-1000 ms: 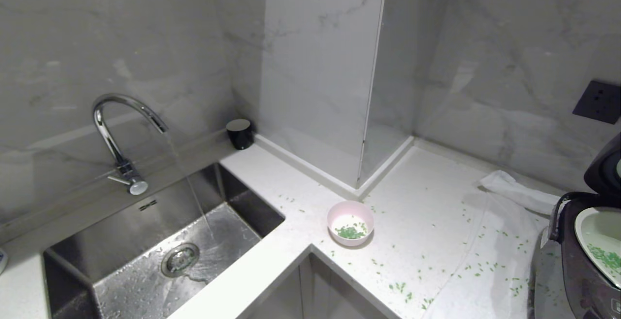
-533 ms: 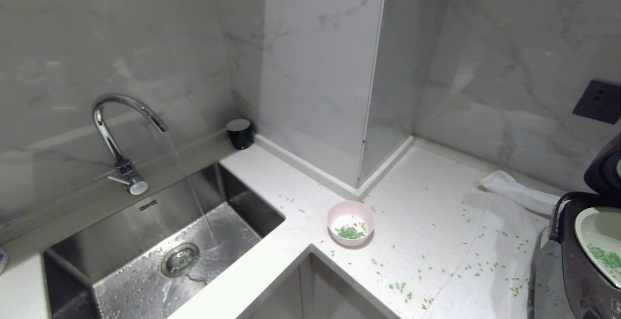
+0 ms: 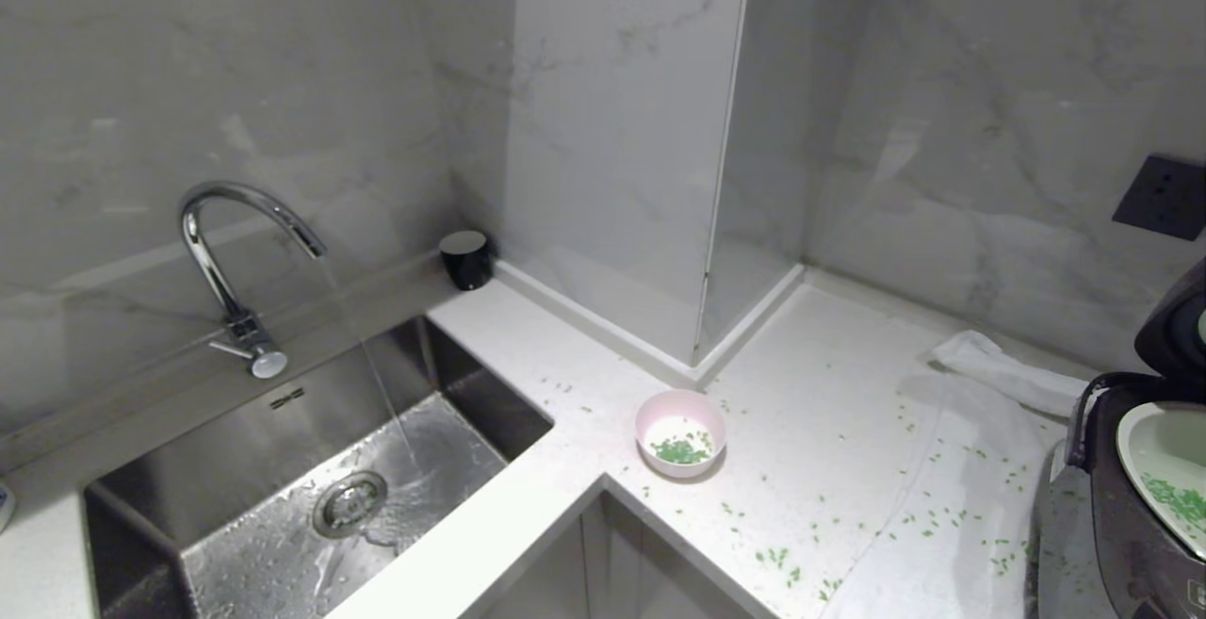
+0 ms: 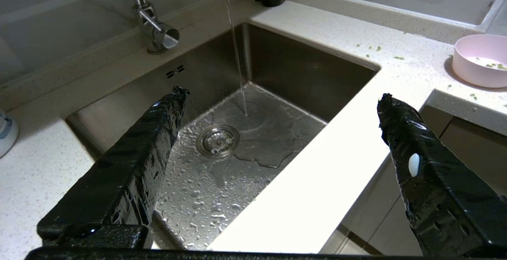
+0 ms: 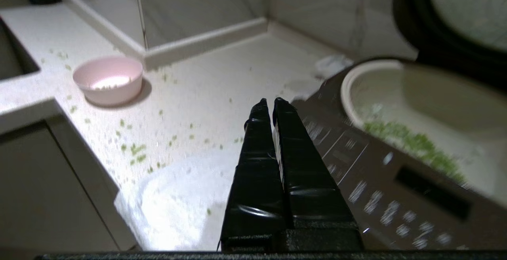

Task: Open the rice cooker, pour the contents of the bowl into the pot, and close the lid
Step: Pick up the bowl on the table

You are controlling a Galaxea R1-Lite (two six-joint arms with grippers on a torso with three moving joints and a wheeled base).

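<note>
The dark rice cooker (image 3: 1121, 515) stands at the right edge of the counter with its lid (image 3: 1173, 327) raised. Its pale pot (image 3: 1154, 445) holds green grains (image 3: 1178, 498). The pink bowl (image 3: 680, 431) sits at the counter's inner corner with a few green contents (image 3: 680, 450) in it. Neither arm shows in the head view. My left gripper (image 4: 281, 95) hangs open and empty before the sink. My right gripper (image 5: 269, 102) is shut and empty, in front of the cooker's button panel (image 5: 380, 181), with the bowl (image 5: 108, 80) and the pot (image 5: 416, 105) in its view.
Water runs from the faucet (image 3: 226, 252) into the steel sink (image 3: 311, 487). Green grains (image 3: 782, 558) lie scattered over the white counter. A white cloth (image 3: 989, 374) lies by the cooker, a black cup (image 3: 465, 259) stands at the back, and a wall socket (image 3: 1161, 197) is at the right.
Nothing has visibly moved in the head view; only the water stream wavers.
</note>
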